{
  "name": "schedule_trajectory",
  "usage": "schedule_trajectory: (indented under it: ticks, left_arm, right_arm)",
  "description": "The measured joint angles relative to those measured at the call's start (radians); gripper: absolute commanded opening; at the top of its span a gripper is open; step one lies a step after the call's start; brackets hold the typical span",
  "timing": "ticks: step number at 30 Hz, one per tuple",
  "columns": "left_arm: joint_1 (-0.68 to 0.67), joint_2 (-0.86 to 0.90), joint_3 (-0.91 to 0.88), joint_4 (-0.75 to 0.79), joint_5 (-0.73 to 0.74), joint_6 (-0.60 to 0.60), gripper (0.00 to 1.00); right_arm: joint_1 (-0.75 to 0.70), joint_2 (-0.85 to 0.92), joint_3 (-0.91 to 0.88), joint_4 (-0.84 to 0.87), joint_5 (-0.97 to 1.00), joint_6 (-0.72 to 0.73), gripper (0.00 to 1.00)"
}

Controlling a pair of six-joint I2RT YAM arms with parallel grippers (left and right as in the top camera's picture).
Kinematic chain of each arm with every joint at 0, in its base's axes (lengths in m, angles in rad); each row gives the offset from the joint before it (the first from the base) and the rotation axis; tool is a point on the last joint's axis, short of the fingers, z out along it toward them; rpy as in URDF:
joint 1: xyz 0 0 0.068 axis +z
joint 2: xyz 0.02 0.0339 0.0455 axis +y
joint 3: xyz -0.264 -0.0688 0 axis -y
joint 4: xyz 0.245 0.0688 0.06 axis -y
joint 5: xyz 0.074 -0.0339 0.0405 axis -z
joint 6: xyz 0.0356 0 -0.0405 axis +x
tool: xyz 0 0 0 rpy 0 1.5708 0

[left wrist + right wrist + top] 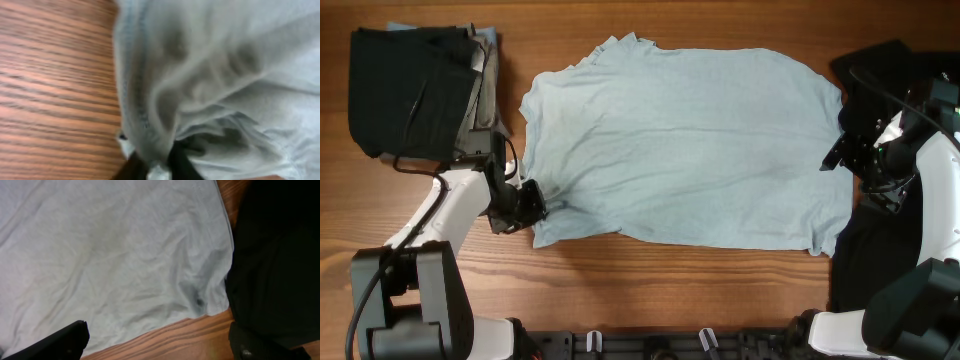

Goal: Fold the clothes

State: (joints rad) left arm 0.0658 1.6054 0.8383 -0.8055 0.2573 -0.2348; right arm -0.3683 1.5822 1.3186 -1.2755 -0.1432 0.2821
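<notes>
On the table (620,290), seen overhead, the light-blue T-shirt (690,140) lies spread, left tool (528,200) at its corner. Only the left wrist view shows it clenched on bunched hem. Right wrist view: right tool (157,342) gaping, empty, beside a black T-shirt (275,255).

The pale-blue T-shirt (690,140) is soft, matt, creased cloth. The table (620,290) beneath shows smooth, grained brown wood.

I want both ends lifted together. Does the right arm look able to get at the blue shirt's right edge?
Probably yes: the right gripper hangs open over that edge of the light-blue T-shirt, with nothing lying on it; the black garment sits just beside it.
</notes>
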Motion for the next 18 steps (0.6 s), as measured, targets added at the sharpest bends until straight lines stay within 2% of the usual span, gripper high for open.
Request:
schedule_trajectory:
  ticks: [8,12,14,18]
  left_arm:
    - [0.0,0.0,0.004,-0.066,0.067,0.01,0.04]
    - [0.0,0.0,0.058,-0.158,0.074,0.011,0.2]
    - [0.0,0.0,0.105,-0.183,0.073,0.016,0.04]
    - [0.0,0.0,0.161,-0.193,0.055,0.017,0.04]
  right_arm:
    - [0.0,0.0,0.0,0.002,-0.006,0.0,0.94]
    - [0.0,0.0,0.0,0.003,-0.006,0.0,0.94]
    - [0.0,0.0,0.0,0.003,-0.006,-0.003,0.94]
    - [0.0,0.0,0.0,0.005,-0.006,-0.017,0.94]
